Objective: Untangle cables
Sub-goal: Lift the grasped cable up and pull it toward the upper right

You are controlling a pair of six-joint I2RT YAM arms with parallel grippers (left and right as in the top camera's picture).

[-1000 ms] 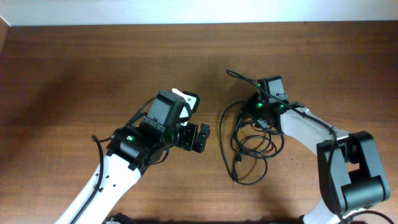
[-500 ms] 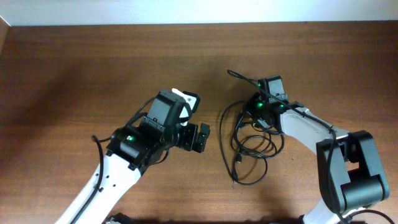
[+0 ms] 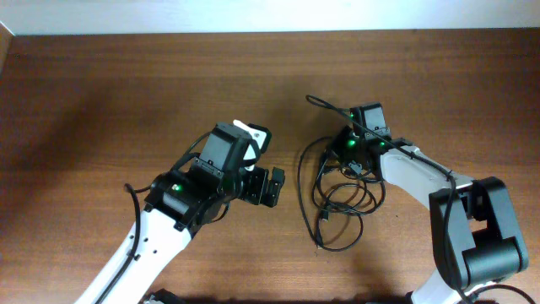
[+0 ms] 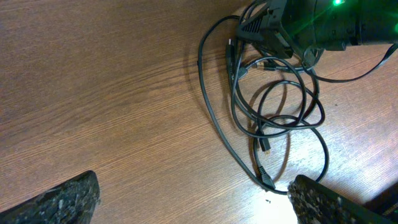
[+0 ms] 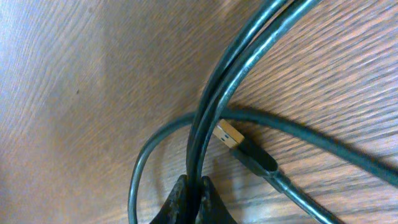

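Note:
The thin black cables (image 3: pixel 342 198) lie in a tangled pile of loops on the wooden table, right of centre. My right gripper (image 3: pixel 347 154) sits at the top of the pile. In the right wrist view it (image 5: pixel 194 194) is shut on two cable strands (image 5: pixel 214 106) that run side by side, with a gold-tipped plug (image 5: pixel 229 135) lying just beside them. My left gripper (image 3: pixel 268 160) hovers open to the left of the pile, holding nothing. In its own view the left gripper (image 4: pixel 193 205) spans bare wood, and the loops (image 4: pixel 273 118) lie ahead of its right finger (image 4: pixel 323 202).
A loose plug end (image 4: pixel 266 180) lies close to the left gripper's right finger. Another plug (image 3: pixel 321 221) points down at the pile's lower left. The thick right arm (image 3: pixel 472 228) crosses the table's right side. The white wall edge (image 3: pixel 253 17) bounds the far side.
My right gripper's jaws have closed onto the two cable strands. The loops at the pile's top shifted slightly. The left arm has not moved.

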